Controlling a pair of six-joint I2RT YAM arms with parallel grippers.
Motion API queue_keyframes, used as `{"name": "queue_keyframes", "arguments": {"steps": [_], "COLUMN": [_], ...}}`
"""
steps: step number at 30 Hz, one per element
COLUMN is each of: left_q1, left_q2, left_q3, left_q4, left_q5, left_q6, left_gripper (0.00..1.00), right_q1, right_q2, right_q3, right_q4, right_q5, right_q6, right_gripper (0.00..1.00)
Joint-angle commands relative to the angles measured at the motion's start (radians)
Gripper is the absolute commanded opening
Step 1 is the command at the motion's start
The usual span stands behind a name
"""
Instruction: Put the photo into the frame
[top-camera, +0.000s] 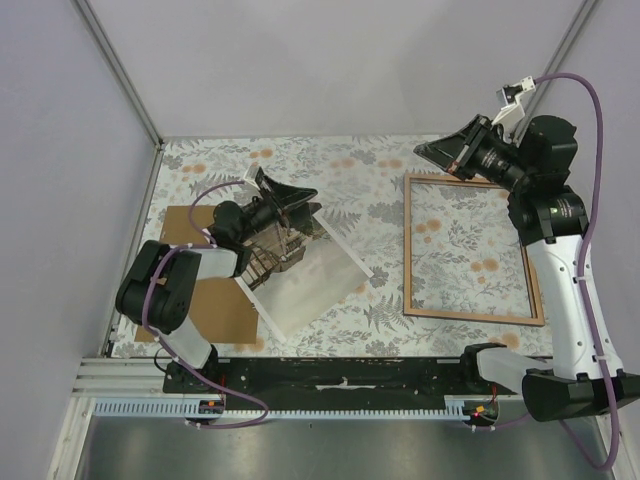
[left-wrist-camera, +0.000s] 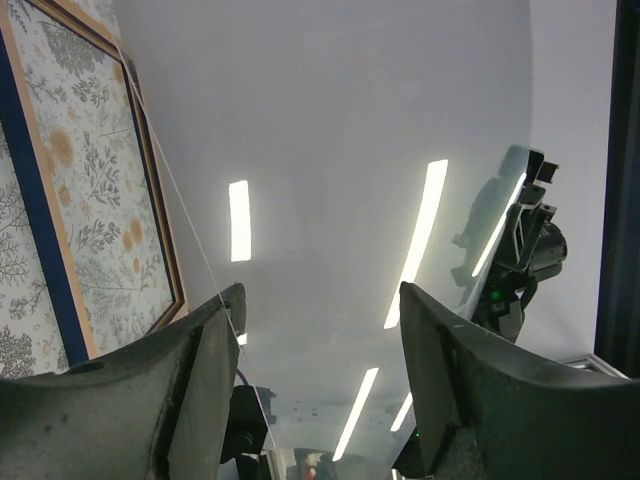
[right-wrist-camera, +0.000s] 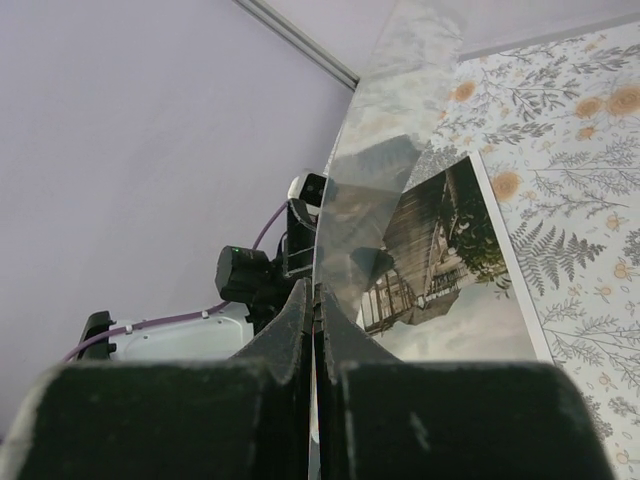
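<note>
The photo (top-camera: 312, 282), a pier print, lies picture-up and askew on the table at left; the right wrist view shows it (right-wrist-camera: 462, 300) beyond a pane. The frame (top-camera: 470, 318), wood-edged, lies flat at right with the tablecloth showing through, and its edge (left-wrist-camera: 158, 190) is also in the left wrist view. My right gripper (top-camera: 425, 153) (right-wrist-camera: 318, 295) is shut on the edge of a clear pane (right-wrist-camera: 390, 150) held upright above the table. My left gripper (top-camera: 290, 188) (left-wrist-camera: 320, 300) hovers over the photo's far end, jaws open, with the glossy pane (left-wrist-camera: 330, 150) in front of it and its thin edge against the left finger.
A brown backing panel (top-camera: 215, 308) lies under the left arm at the table's left side. A floral cloth (top-camera: 370, 200) covers the table. Grey walls with metal corner posts (top-camera: 120, 70) close in the back and sides.
</note>
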Motion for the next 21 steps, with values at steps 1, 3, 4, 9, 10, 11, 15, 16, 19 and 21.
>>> {"name": "queue_keyframes", "arguments": {"steps": [1, 3, 4, 9, 10, 11, 15, 16, 19, 21], "left_q1": [0.015, 0.018, 0.02, 0.027, 0.027, 0.027, 0.03, 0.027, 0.029, 0.029], "left_q2": [-0.045, -0.052, -0.056, -0.081, -0.085, -0.091, -0.104, -0.107, -0.13, -0.15], "left_q3": [-0.001, 0.0, 0.0, 0.005, 0.011, 0.012, 0.016, 0.022, 0.032, 0.038], "left_q4": [0.093, 0.098, 0.101, 0.098, 0.091, 0.078, 0.084, 0.083, 0.063, 0.038], "left_q5": [0.042, 0.046, 0.048, 0.057, 0.062, 0.063, 0.066, 0.069, 0.078, 0.088], "left_q6": [-0.062, -0.068, -0.074, -0.087, -0.084, -0.078, -0.088, -0.091, -0.093, -0.088], "left_gripper": [0.67, 0.64, 0.63, 0.55, 0.52, 0.51, 0.46, 0.45, 0.45, 0.44], "right_q1": [-0.02, -0.023, -0.026, -0.051, -0.054, -0.057, -0.063, -0.065, -0.072, -0.08], "right_q2": [-0.024, -0.024, -0.03, -0.048, -0.048, -0.052, -0.058, -0.058, -0.056, -0.052], "right_q3": [-0.043, -0.066, -0.078, -0.138, -0.15, -0.161, -0.211, -0.225, -0.255, -0.273], "right_q4": [0.047, 0.049, 0.05, 0.049, 0.049, 0.049, 0.056, 0.058, 0.066, 0.073], "right_q5": [-0.061, -0.066, -0.067, -0.07, -0.076, -0.082, -0.092, -0.095, -0.102, -0.109], "right_q6": [-0.029, -0.041, -0.047, -0.081, -0.09, -0.095, -0.112, -0.116, -0.128, -0.139], "right_gripper": [0.0, 0.0, 0.0, 0.0, 0.0, 0.0, 0.0, 0.0, 0.0, 0.0]}}
